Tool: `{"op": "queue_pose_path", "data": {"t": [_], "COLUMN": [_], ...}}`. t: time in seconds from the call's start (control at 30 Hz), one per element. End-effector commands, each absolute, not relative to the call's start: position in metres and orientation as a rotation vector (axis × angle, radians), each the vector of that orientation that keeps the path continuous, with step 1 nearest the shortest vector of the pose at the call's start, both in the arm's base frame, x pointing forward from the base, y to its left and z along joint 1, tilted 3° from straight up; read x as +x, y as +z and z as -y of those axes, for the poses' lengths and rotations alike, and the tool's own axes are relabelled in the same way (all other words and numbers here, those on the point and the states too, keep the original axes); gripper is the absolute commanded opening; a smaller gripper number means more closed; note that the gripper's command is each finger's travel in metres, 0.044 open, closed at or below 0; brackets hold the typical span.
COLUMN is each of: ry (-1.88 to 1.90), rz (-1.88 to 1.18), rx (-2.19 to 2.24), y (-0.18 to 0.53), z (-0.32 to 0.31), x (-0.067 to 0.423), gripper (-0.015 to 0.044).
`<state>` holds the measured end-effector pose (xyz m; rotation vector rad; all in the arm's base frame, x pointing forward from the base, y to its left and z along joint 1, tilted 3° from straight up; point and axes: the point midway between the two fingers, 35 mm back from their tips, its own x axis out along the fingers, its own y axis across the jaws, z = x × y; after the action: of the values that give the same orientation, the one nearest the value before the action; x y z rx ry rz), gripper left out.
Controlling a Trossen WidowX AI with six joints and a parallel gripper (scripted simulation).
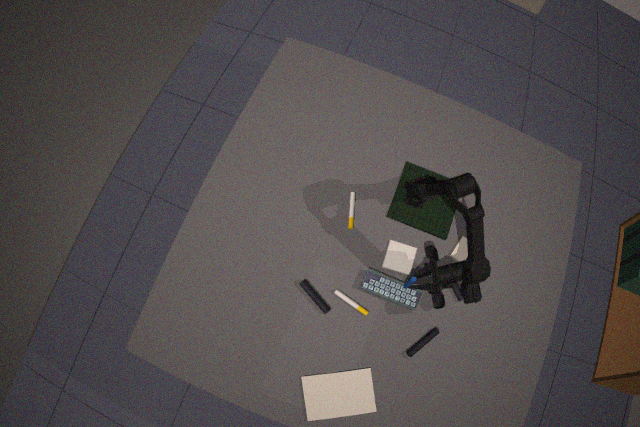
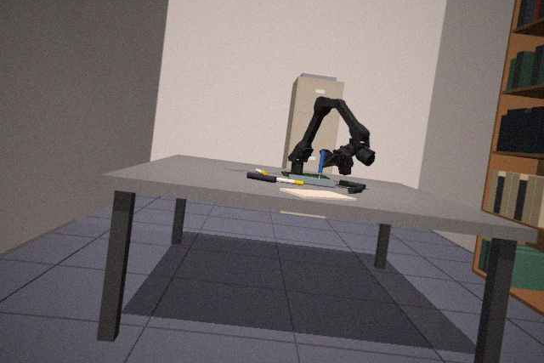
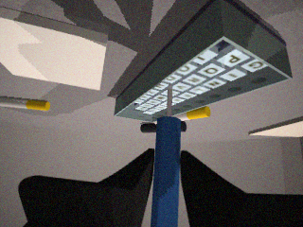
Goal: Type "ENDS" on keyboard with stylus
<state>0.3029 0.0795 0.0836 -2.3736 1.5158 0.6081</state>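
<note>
The keyboard (image 1: 382,288) (image 2: 312,181) (image 3: 189,52) lies flat on the desk, a grey-green slab with pale lettered keys. My gripper (image 1: 414,281) (image 2: 324,158) (image 3: 167,155) is shut on the blue stylus (image 1: 410,282) (image 2: 321,163) (image 3: 168,180) at the keyboard's right part in the top view. The stylus stands nearly upright, with its thin grey tip pointing down over the keys. In the wrist view the tip overlaps the middle of the key rows and hides part of them. Whether it touches a key, and which one, I cannot tell.
A white block (image 1: 399,257) (image 3: 57,57) sits close behind the keyboard. White-and-yellow markers (image 1: 352,210) (image 1: 348,300), dark rods (image 1: 314,296) (image 1: 422,341) and a cream pad (image 1: 338,393) (image 2: 318,194) lie around. The arm's base stands on a green mat (image 1: 405,205).
</note>
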Motion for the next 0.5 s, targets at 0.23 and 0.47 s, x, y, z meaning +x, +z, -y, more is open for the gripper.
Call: {"op": "queue_pose_path", "data": {"t": [0.23,0.47], "ry": [0.609,0.609], "rz": [-1.516,-1.516], "rx": [-2.370,-2.370], "y": [0.0787,0.0758], "z": [-0.0793,-0.0792], "x": [0.3028,0.3028], "gripper": [0.0081,0.0081]}}
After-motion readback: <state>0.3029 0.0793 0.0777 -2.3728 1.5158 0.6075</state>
